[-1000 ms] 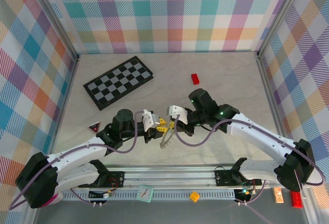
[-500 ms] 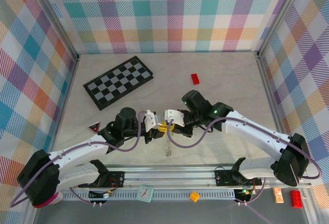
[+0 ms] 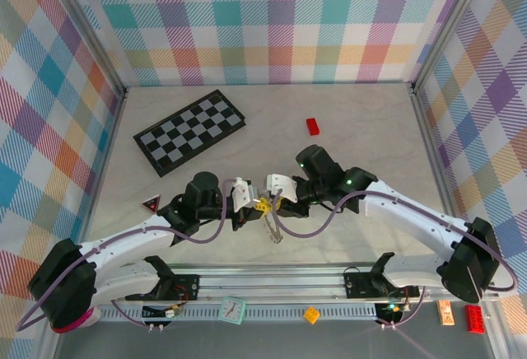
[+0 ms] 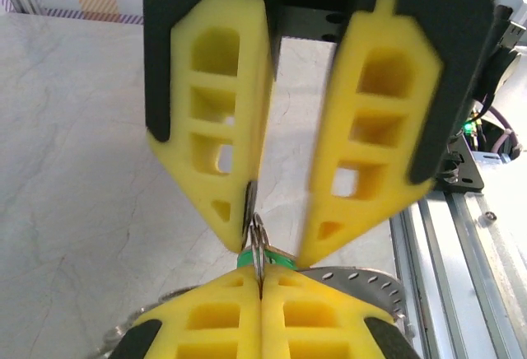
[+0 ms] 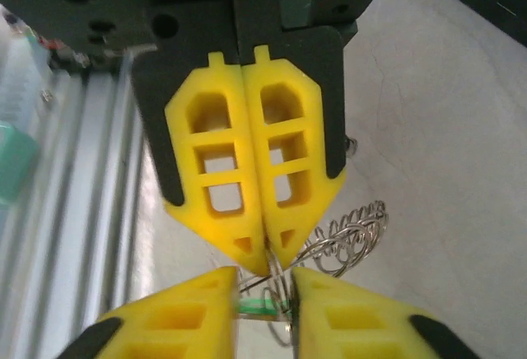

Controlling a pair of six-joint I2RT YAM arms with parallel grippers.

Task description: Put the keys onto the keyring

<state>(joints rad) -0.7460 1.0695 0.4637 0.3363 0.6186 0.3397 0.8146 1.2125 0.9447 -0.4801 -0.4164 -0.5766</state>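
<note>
My left gripper (image 4: pixel 259 285) has clamped shut on the keyring (image 5: pixel 350 231) and my right gripper (image 5: pixel 265 297) has eased narrowly open, both nearer me than the checkerboard (image 3: pixel 189 131), with the wrist views revealing the green key (image 4: pixel 265 257) between them.

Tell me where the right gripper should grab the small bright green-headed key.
By the green head, coming straight at the shut left gripper. It seems to pinch the thin metal loop, leaving the head jutting clear between the fingers of the open right gripper.

Chessboard (image 3: pixel 189 131), red block (image 3: pixel 313 126) on table (image 3: pixel 370 128)
</note>
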